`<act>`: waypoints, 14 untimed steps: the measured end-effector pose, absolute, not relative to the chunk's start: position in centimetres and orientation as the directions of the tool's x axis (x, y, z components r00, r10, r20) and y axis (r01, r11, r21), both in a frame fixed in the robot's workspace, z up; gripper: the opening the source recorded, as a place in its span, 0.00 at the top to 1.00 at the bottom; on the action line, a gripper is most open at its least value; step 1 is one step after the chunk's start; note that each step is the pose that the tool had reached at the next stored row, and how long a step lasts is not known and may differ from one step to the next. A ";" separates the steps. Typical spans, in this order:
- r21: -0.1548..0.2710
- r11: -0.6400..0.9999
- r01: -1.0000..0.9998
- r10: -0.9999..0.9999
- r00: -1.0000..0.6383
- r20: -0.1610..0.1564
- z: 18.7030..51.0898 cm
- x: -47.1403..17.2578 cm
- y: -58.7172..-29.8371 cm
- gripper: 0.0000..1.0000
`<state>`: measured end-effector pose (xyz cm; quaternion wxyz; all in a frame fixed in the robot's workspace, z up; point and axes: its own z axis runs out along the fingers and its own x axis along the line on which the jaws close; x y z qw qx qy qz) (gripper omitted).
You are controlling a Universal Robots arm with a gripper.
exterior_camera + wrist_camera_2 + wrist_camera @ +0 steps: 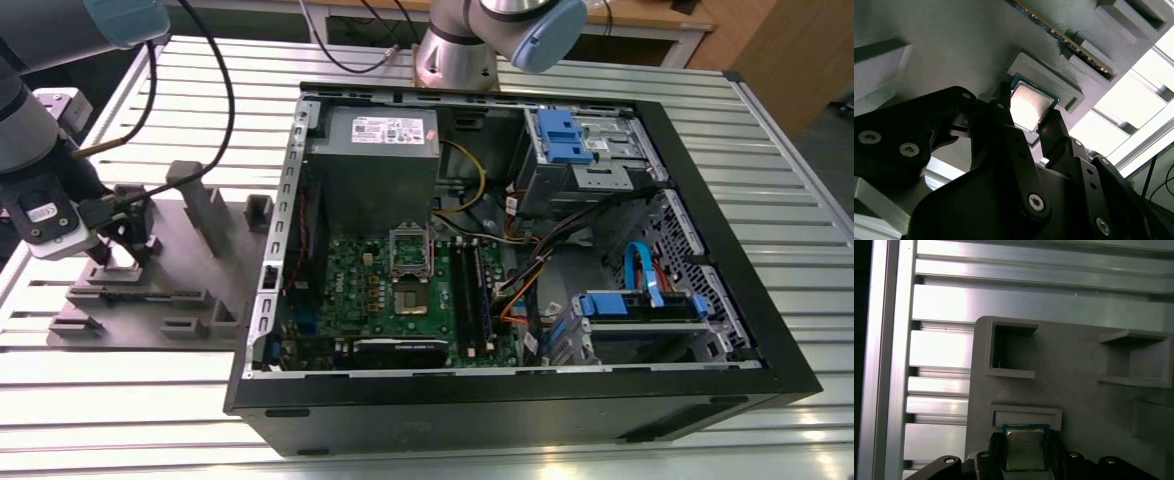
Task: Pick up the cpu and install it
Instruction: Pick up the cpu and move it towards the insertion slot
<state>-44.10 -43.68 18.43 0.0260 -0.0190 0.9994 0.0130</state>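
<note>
The cpu (1030,102) is a small square chip with a silvery top and a green rim. It lies against a raised seat of the grey fixture (1079,405), also seen as the cpu (1025,447). My gripper (1028,114) has one black finger against each of two opposite edges of the chip, so it is shut on it, low on the fixture. In the exterior view the gripper (118,256) is down on the fixture (160,290) at that view's left, well apart from the green motherboard (360,290) and its socket (411,297) inside the open computer case (721,300).
Grey upright blocks (200,205) stand on the fixture close beside the gripper. A memory stick (1064,37) lies in a slot of the fixture. The case holds a power supply (374,150), cables and blue drive bays (574,135). A slatted metal table (801,190) carries everything.
</note>
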 end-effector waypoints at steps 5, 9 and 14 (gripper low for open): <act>0.025 0.999 -0.038 -0.037 -0.998 -0.052 18.7 -44.1 -43.7 0.53; 0.025 0.999 -0.038 -0.037 -0.998 -0.052 18.8 -44.1 -43.7 0.53; 0.025 0.999 -0.038 -0.036 -0.998 -0.052 19.0 -44.1 -43.7 0.53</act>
